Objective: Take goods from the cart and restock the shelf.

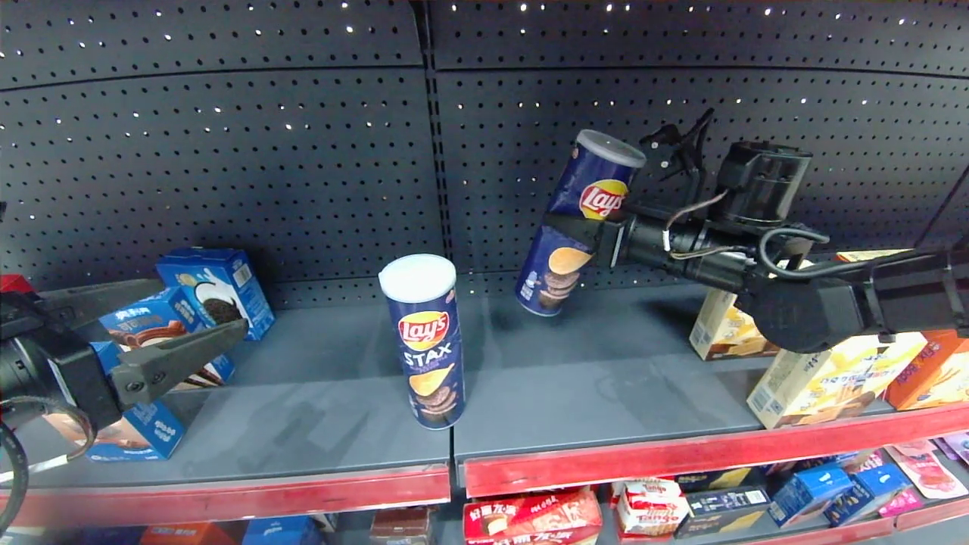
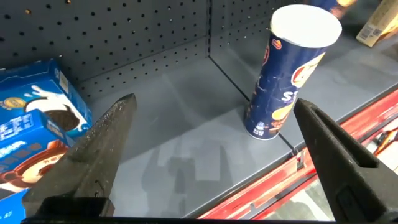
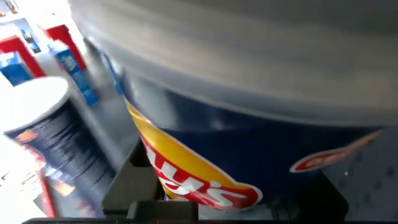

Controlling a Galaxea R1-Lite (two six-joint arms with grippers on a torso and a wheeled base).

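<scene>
Right tool is clamped around the middle of a blue chip can. The can's tilted, top leaning off to the right, bottom end low over the shelf, and I honestly can't tell if it touches. A second can stands upright near the shelf's front edge, apart from the held one. Left tool hangs wide open beside the blue cookie boxes, holding nothing.

A blue chip can with a yellow-and-red label sits close against the camera. A second can, white-lidded, stands beyond it on the grey shelf. Blue boxes lie farther off.
</scene>
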